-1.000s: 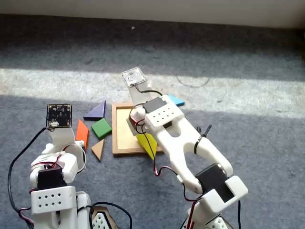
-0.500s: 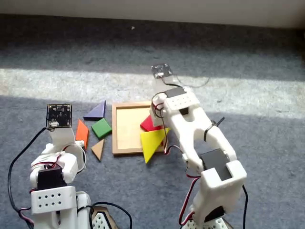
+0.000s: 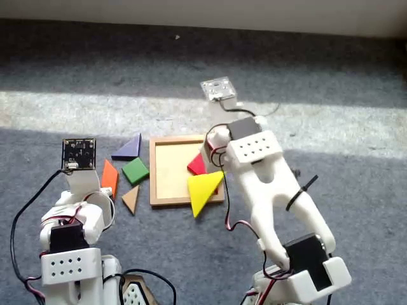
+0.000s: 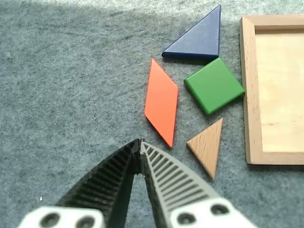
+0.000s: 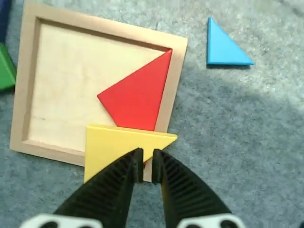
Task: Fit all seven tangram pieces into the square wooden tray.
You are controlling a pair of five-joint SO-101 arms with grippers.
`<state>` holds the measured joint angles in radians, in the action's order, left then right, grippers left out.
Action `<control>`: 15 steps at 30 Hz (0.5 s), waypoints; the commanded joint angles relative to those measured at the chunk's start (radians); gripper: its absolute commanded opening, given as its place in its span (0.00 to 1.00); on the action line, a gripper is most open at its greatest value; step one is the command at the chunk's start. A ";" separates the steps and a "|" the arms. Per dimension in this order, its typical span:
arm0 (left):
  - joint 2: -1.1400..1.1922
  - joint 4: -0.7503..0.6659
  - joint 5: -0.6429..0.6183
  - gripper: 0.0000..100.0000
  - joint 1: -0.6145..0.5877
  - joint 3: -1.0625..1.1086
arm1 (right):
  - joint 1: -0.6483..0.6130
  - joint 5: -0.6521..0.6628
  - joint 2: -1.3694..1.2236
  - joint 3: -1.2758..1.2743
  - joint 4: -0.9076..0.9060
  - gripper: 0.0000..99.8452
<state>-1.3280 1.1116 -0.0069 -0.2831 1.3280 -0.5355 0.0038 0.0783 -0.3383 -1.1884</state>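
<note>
The right gripper (image 5: 145, 164), barely parted (holding nothing), hangs over one edge of the flat yellow triangle (image 5: 118, 142), which overlaps the square wooden tray (image 5: 104, 27).

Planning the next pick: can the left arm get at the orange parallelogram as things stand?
Probably yes. The left tool, shut, is just short of the orange parallelogram's near corner, with bare carpet between. The green square and wooden triangle lie close beside it, so finger room looks tight.
</note>
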 commanded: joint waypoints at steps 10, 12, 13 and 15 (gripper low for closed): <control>-0.008 -0.020 0.000 0.01 -0.131 -0.039 | -0.136 -0.006 0.001 -0.171 0.189 0.05; -0.008 -0.020 0.000 0.01 -0.128 -0.039 | -0.157 -0.040 -0.059 -0.166 0.220 0.05; -0.008 -0.020 0.000 0.01 -0.128 -0.039 | -0.173 -0.049 -0.096 -0.165 0.226 0.05; -0.008 -0.020 0.000 0.01 -0.128 -0.039 | -0.199 -0.058 -0.163 -0.143 0.234 0.05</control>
<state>-1.3280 1.1116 -0.0069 -0.4012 1.3280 -0.6920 -0.0345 -0.0046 -0.5086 -0.9843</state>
